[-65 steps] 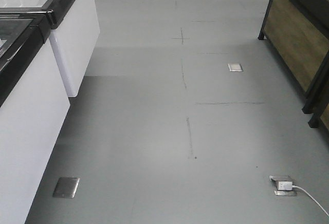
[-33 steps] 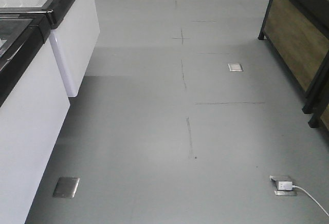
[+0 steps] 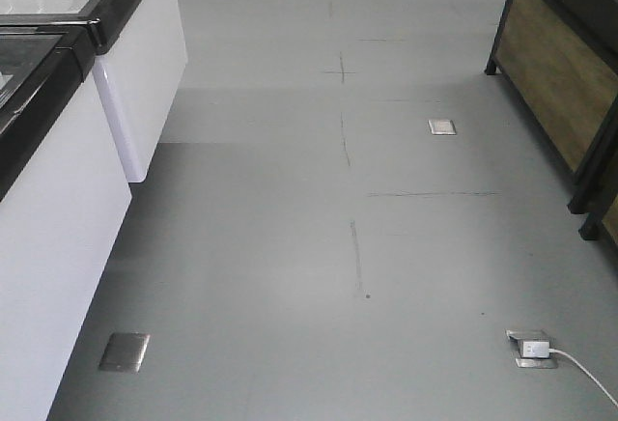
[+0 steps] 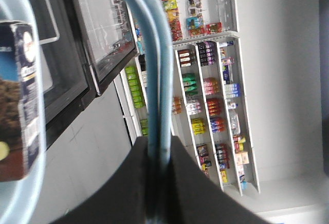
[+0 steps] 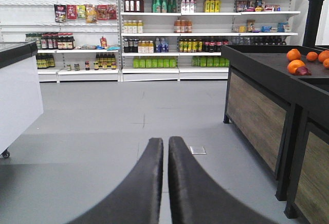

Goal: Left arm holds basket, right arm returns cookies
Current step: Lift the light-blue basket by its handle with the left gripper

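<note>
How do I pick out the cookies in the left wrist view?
Start at the light blue plastic basket, its hoop handle running up the middle. At the far left edge, by its curved rim, is a dark navy rectangular box. Only it shows a brown cookie picture.

The left gripper (image 4: 158, 149) shows as two broad, matte black wedges that widen toward the wrist, with a dark seam between them. The right gripper (image 5: 165, 144) has two slim, smooth black fingers (image 5: 149, 183), rounded at the tips and flaring toward the wrist.
</note>
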Robot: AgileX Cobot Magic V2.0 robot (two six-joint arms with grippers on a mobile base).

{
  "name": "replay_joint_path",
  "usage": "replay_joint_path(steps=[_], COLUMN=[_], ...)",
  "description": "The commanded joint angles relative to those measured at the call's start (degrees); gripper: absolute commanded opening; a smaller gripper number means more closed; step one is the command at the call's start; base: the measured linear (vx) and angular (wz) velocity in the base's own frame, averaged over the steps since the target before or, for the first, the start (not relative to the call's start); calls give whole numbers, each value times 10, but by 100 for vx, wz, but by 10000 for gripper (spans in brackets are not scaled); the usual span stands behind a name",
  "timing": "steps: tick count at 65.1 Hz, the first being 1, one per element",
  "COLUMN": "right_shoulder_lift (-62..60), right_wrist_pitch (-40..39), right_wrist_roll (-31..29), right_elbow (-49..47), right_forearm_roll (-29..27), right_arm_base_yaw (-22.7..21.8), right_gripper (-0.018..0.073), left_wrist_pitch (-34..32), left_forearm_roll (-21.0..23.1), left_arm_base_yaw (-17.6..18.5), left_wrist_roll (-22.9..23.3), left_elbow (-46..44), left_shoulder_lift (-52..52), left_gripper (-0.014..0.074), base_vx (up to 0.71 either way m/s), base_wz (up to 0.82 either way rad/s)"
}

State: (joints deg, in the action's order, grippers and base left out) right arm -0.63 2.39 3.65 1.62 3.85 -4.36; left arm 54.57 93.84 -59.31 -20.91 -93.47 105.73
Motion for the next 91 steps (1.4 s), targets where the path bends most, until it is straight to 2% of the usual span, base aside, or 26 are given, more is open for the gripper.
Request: replay_joint_path(steps=[1,7,16,28,34,42,49,56,73,91], right_shoulder_lift=[-8,-8,-8,-8,-8,-8,-8,-8,-8,-8], right_wrist_pitch=[-42,-42,-42,-42,-42,-42,-42,-42,-42,-42], right_wrist_roll=[-2,-2,-2,-2,-2,-2,-2,-2,-2,-2], right_elbow=[10,10,10,10,10,10,10,10,10,10], right_forearm_roll=[6,6,6,6,6,6,6,6,6,6], right_arm_base_yaw=[-2,-2,-2,-2,-2,-2,-2,-2,-2,-2], right_gripper=[-6,-6,-6,-6,-6,-6,-6,-6,-6,-6], left_wrist_pitch=[11,14,45,105,112,120,118,95,112,103], left_forearm_roll=[83,83,83,83,83,83,83,83,83,83], left_arm_base_yaw=[23,50,105,198,261,341,405,453,556,645], left_wrist_roll=[3,26,24,-24,-51,-80,-142,-175,-260,-302], left_elbow=[-95,-148,-177,-164,-138,-68,10,103,303,427], left_shoulder_lift=[-40,-40,-42,-47,-56,-80,-105,-129,-173,-201], left_gripper=[-6,-6,-6,-6,-6,-6,-6,-6,-6,-6], base_vx=[0,0,0,0,0,0,0,0,0,0], base_wz=[0,0,0,0,0,0,0,0,0,0])
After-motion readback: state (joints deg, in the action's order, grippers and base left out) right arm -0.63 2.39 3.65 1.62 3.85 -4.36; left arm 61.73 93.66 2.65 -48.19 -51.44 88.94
